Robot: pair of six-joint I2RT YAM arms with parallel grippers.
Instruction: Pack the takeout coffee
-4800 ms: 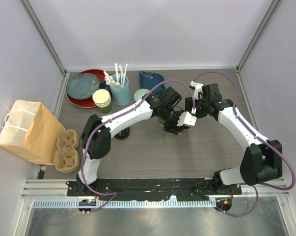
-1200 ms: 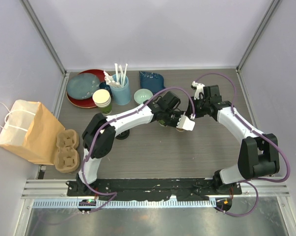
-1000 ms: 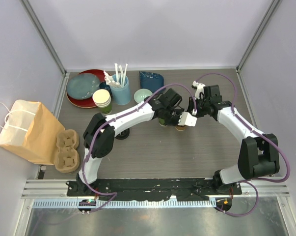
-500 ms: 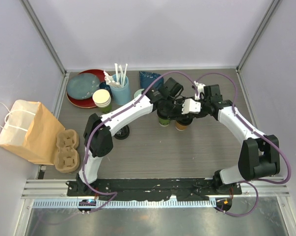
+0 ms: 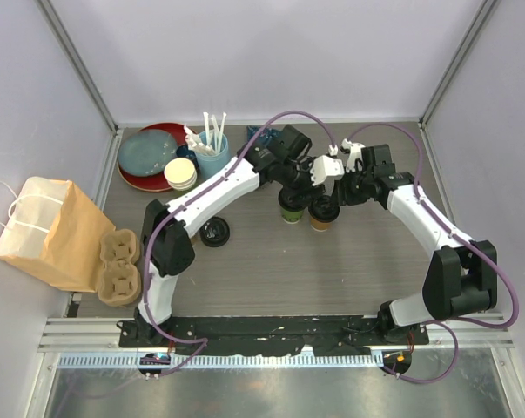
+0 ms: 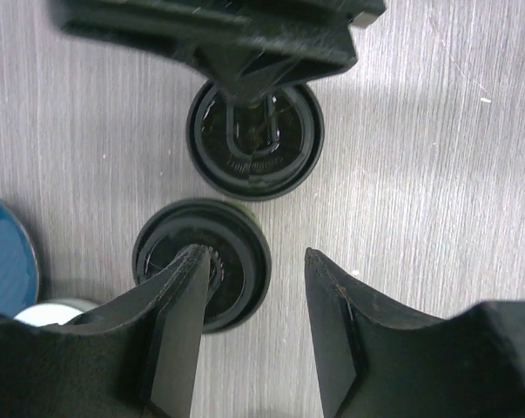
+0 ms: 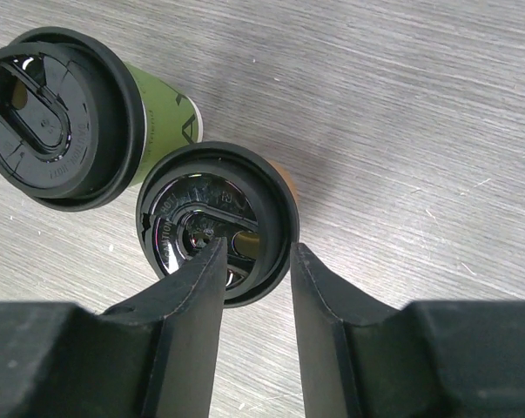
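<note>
Two lidded cups of takeout coffee stand side by side mid-table: the green cup (image 5: 289, 207) and, to its right, the brown cup (image 5: 323, 214). In the left wrist view my left gripper (image 6: 258, 259) hovers open above the table, its left finger (image 6: 179, 305) overlapping the green cup's lid (image 6: 240, 261); nothing lies between the fingers. My right gripper (image 7: 255, 252) is open above the brown cup's lid (image 7: 201, 205), holding nothing, with the green cup (image 7: 62, 122) just to the left. From the left wrist, the right gripper's black body partly covers the brown cup's lid (image 6: 301, 139).
A paper bag (image 5: 40, 231) and a pulp cup carrier (image 5: 118, 266) sit at the left edge. A loose black lid (image 5: 214, 233) lies by the left arm. Stacked lidless cups (image 5: 182, 174), plates (image 5: 149, 155) and a blue utensil cup (image 5: 212, 157) line the back left.
The left gripper has risen higher above the two cups; the right has barely moved. The cups, earlier covered by the grippers, now stand partly uncovered next to each other.
</note>
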